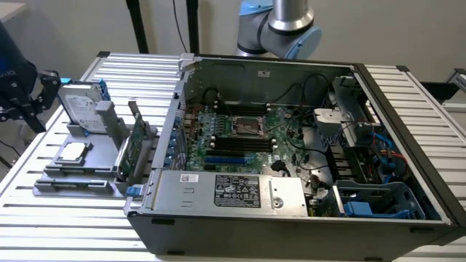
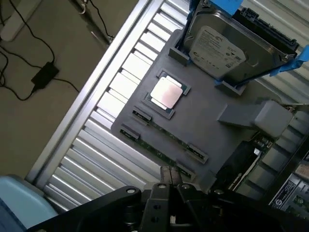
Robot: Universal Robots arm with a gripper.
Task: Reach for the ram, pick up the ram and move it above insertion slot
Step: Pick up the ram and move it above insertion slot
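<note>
- Exterior view: cuts off the robot arm at the top edge; places a gray tray on the exterior view's left, just beside the open computer case.
- Wrist view: finds the gripper pinched closed and empty, near the ram, a thin green strip sunk in the tray's edge slot and hard to make out; crops the hard drive.
</note>
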